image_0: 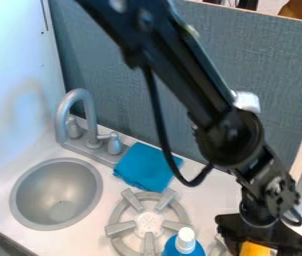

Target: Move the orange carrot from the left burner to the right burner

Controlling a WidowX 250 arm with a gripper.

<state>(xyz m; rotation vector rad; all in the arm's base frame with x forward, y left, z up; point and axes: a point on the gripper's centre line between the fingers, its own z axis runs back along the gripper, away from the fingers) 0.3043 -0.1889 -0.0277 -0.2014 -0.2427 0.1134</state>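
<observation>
One black arm (210, 107) aslant, gripper (262, 245) downward at yellow object (254, 250), open or closed unclear.

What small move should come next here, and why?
Probably a slight straight lift of the pincer, to test its hold: the yellow thing is right at it, whether gripped I can't tell, and a sideways shift might knock the white-capped blue bottle standing nearby.

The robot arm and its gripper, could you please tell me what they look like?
The arm is glossy black, with a long straight link and bulky rounded joints. A black cable hangs off it in a loose loop. The gripper is black too.
</observation>
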